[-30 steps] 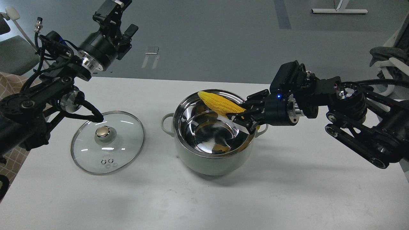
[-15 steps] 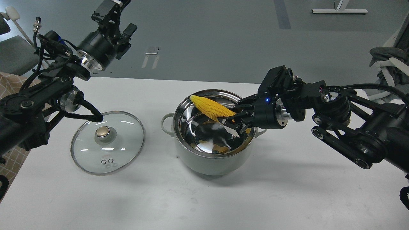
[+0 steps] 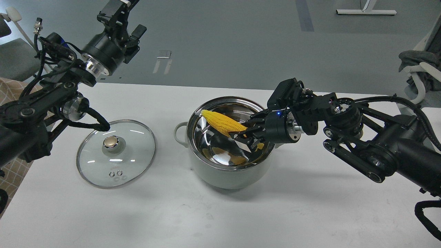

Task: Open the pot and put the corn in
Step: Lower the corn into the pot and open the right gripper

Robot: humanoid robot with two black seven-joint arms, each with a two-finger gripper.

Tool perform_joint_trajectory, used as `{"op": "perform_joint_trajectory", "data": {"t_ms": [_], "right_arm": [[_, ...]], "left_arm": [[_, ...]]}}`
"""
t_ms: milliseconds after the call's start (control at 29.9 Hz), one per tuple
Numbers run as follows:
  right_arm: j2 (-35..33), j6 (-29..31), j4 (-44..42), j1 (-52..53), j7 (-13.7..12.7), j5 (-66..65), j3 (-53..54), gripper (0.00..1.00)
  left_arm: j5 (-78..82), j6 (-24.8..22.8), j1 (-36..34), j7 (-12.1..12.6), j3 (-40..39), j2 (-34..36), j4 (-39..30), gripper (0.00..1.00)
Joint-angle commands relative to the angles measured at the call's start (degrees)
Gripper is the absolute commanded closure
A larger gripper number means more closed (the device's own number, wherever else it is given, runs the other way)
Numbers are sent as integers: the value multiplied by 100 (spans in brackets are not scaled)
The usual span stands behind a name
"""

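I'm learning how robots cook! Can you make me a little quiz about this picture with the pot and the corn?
1. True or false: the lid is on the pot.
2. Which gripper holds the corn? A) left gripper B) right gripper
3. Fill in: the corn is over the pot's ____, tip pointing left.

Key:
1. False. The lid lies flat on the table, left of the pot.
2. B. The left gripper is raised, away from the pot.
3. Opening. It is still gripped, not yet lying on the bottom.
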Motion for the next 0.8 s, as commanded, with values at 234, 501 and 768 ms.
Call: {"op": "perform_joint_trajectory", "data": {"t_ms": [234,501,768], "right_arm": [[74,0,-137,-47,0,0,-16,75],[153,0,-190,-82,0,0,-7,65],[153,0,-181,-100,0,0,-7,46]], "left_arm": [[0,0,18,0,-50,14,-9,3],[0,-9,18,0,-50,23,-9,3],[0,-9,18,0,-50,23,-9,3]]}}
